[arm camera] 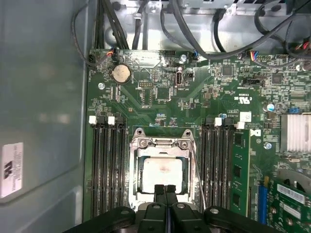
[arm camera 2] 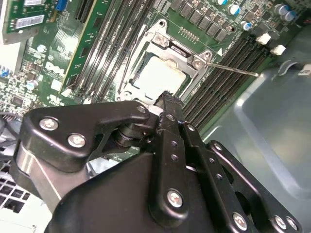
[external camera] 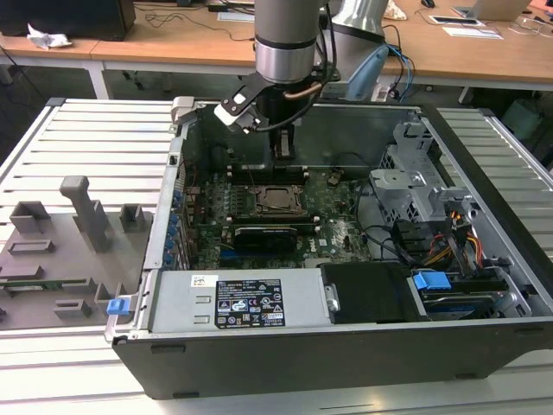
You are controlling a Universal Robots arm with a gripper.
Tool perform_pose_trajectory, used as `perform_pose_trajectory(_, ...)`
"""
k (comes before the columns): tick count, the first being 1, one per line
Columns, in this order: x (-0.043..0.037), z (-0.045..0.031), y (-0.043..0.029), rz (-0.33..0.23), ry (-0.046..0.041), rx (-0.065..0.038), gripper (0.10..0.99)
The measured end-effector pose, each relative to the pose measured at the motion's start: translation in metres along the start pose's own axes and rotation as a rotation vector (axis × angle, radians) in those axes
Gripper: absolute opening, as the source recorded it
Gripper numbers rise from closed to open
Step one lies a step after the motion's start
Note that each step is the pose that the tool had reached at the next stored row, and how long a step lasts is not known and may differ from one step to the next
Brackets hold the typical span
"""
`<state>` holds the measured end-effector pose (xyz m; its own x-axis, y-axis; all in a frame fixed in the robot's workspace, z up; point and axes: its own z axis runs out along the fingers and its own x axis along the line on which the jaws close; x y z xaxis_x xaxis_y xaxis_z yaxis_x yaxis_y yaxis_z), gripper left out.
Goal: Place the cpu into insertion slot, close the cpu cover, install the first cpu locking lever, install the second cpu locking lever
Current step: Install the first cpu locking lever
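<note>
Pale silver square cpu (arm camera: 161, 174) lies mid green motherboard (arm camera: 160, 104) under the thin metal-frame cpu cover (arm camera: 160, 142), seemingly down; black gripper (arm camera: 165, 188), tips pressed together and empty, hangs at the cover's edge: lever stage, I judge, needing precise contact on the thin wire locking lever (arm camera 2: 233, 68).

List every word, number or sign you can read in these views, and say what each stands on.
Black label on the grey metal box, exterior view: print too small to read.
Small white sticker on the same box: too small to read.
White sticker on the case wall, first wrist view: blurred, unreadable.
White markings on the motherboard: too small to read.
Nothing can be quoted.
</note>
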<state>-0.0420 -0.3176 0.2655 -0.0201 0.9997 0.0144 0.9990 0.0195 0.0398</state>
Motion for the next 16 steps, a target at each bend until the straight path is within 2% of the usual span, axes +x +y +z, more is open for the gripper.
perform_pose_trajectory(2, 0.0002, -0.0113, 0.0005, 0.000, -0.0001, 0.000, 0.106)
perform_pose_trajectory(3, 0.0002, -0.0114, 0.0005, -0.002, 0.0002, 0.000, 0.106)
perform_pose_trajectory(5, 0.0002, -0.0115, 0.0005, -0.078, 0.0023, 0.001, 0.106)
perform_pose_trajectory(7, 0.0002, -0.0114, 0.0004, -0.124, 0.0039, 0.002, 0.106)
perform_pose_trajectory(11, 0.0002, -0.0110, 0.0004, -0.157, 0.0054, 0.002, 0.106)
perform_pose_trajectory(16, 0.0002, -0.0110, 0.0004, -0.280, 0.0102, 0.004, 0.106)
